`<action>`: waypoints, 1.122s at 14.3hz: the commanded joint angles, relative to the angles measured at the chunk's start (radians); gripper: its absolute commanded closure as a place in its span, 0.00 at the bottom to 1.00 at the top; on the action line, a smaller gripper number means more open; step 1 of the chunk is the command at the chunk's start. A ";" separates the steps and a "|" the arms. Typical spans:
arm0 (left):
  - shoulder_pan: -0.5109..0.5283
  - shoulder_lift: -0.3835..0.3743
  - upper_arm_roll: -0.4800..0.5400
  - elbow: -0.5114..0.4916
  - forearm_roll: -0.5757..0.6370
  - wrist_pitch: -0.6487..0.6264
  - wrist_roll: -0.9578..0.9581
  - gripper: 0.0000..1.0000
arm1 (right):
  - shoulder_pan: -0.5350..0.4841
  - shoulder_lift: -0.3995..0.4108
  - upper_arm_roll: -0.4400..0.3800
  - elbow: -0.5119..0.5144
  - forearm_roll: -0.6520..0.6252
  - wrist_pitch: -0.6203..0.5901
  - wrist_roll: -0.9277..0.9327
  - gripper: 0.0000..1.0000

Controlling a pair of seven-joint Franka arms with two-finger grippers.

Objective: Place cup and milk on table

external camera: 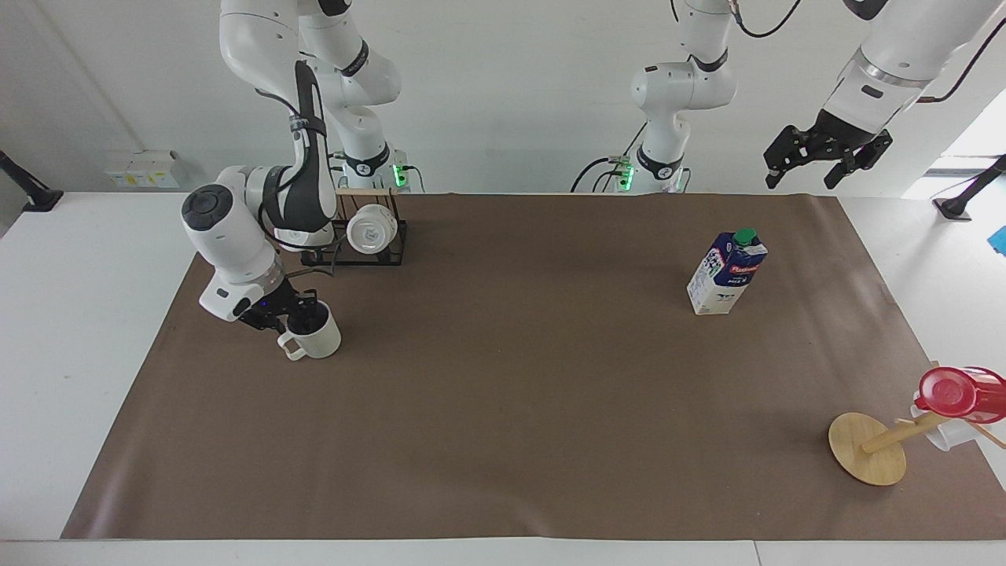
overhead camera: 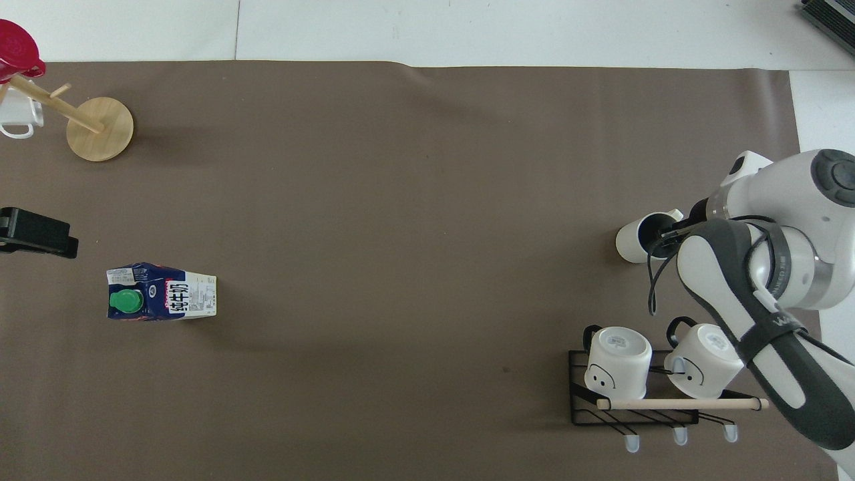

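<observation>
The cream-white cup (external camera: 320,339) (overhead camera: 633,241) stands upright on the brown mat of the table (external camera: 503,409), toward the right arm's end, its handle pointing away from the robots. My right gripper (external camera: 294,313) (overhead camera: 662,235) is down at the cup's rim, one finger inside and one outside, closing on the wall. The milk (external camera: 727,272) (overhead camera: 162,292) stands upright on the mat toward the left arm's end. High above that end of the table, my left gripper (external camera: 825,153) (overhead camera: 37,232) waits open and holds nothing.
A black wire rack (external camera: 391,250) (overhead camera: 580,409) with two white mugs stands nearer to the robots than the cup. A wooden mug tree (external camera: 868,450) (overhead camera: 100,129) bearing a red cup (external camera: 960,393) and a white mug (overhead camera: 15,120) stands at the left arm's end.
</observation>
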 commanded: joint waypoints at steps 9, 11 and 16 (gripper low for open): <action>0.010 -0.005 -0.001 0.010 0.005 -0.015 0.010 0.00 | -0.035 0.028 0.006 0.057 0.053 0.012 0.061 1.00; 0.010 -0.005 -0.001 0.010 0.004 -0.015 0.008 0.00 | -0.034 0.017 0.006 0.067 0.056 0.008 0.120 1.00; 0.010 -0.005 -0.001 0.010 0.005 -0.012 0.005 0.00 | -0.017 -0.044 0.016 0.107 0.053 -0.050 0.233 1.00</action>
